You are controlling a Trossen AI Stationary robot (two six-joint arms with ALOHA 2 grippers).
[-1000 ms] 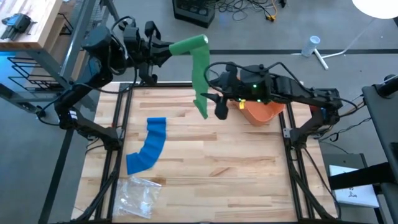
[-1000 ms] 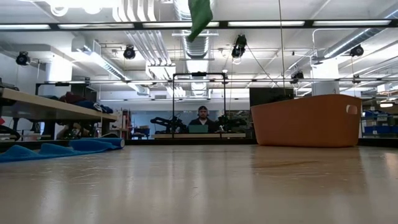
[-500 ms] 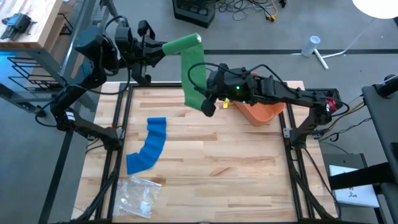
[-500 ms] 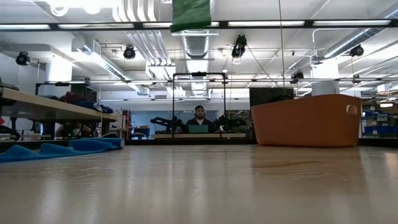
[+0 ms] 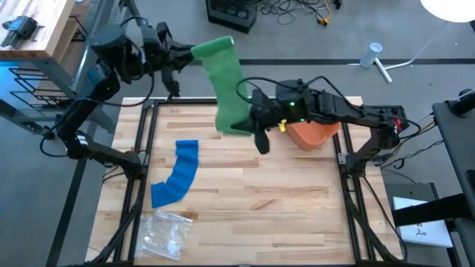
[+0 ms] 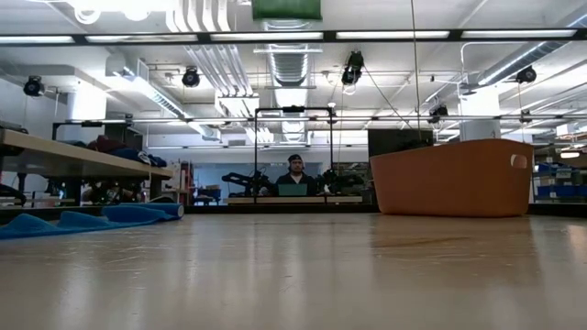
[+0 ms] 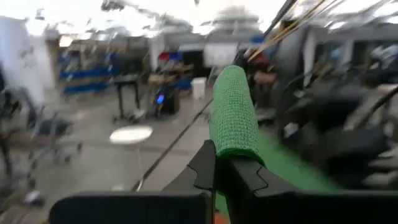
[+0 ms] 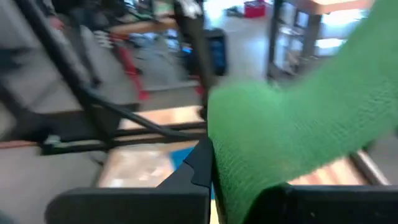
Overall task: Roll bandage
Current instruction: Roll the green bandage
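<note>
We see a green bandage (image 5: 226, 85) held in the air as a broad, unrolled strip, stretched between both grippers above the worktop's far edge. Its woven fabric hangs slack, clear of the wood.

Two dark, matte-black arms are seen from above, each built of chunky jointed segments. Along the left arm (image 5: 93, 81), black cables are looped loosely past the joints, and a bluish sheen is caught on one housing. On the right arm (image 5: 349, 111), small green lights are lit near the wrist, and a thin cable is arched over the forearm; a red marking is shown by its base. In both wrist views, angular black fingers (image 7: 214, 171) with flat, hard-edged faces are shown.
</note>
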